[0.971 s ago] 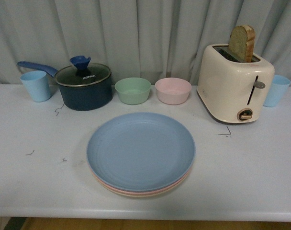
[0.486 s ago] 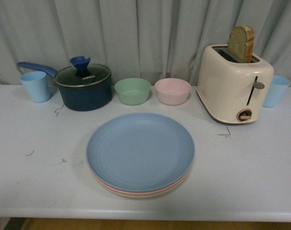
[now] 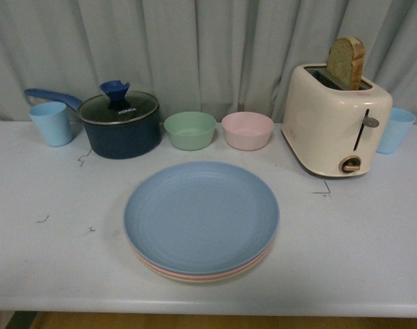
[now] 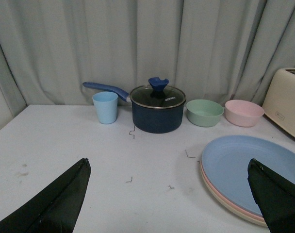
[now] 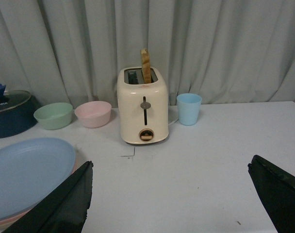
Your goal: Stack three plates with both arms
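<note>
The three plates lie in one stack at the table's front middle. The light blue plate (image 3: 201, 214) is on top, the pink plate's rim (image 3: 169, 271) shows under it, and the beige-cream rim (image 3: 215, 279) at the bottom. Neither arm shows in the front view. My left gripper (image 4: 169, 167) is open and empty, above the table left of the stack (image 4: 244, 167). My right gripper (image 5: 171, 170) is open and empty, above bare table right of the stack (image 5: 26, 170).
Along the back stand a light blue cup (image 3: 52, 123), a dark blue lidded pot (image 3: 121, 123), a green bowl (image 3: 190, 129), a pink bowl (image 3: 247, 129), a cream toaster (image 3: 335, 120) with bread, and another blue cup (image 3: 395, 129). A curtain hangs behind.
</note>
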You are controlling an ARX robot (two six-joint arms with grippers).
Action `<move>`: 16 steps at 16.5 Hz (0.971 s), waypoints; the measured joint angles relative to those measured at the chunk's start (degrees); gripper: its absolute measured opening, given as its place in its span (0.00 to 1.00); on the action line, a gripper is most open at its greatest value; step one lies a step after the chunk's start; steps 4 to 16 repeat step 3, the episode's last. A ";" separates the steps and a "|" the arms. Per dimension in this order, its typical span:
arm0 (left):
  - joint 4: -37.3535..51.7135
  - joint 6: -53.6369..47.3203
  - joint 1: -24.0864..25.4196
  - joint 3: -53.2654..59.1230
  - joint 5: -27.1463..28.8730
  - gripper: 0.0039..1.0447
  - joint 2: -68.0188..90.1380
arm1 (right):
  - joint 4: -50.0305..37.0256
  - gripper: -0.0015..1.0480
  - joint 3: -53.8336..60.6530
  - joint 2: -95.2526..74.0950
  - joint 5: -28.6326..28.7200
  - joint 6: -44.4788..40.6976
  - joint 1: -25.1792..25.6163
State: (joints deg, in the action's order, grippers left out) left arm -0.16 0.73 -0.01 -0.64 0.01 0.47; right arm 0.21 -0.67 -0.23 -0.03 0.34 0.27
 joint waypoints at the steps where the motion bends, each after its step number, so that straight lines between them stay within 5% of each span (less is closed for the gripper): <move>1: 0.00 0.00 0.00 0.00 -0.02 0.94 0.00 | 0.00 0.94 0.00 0.00 0.00 0.00 0.00; 16: -0.02 0.00 0.00 0.00 0.00 0.94 0.00 | 0.00 0.94 0.00 0.00 0.00 0.00 0.00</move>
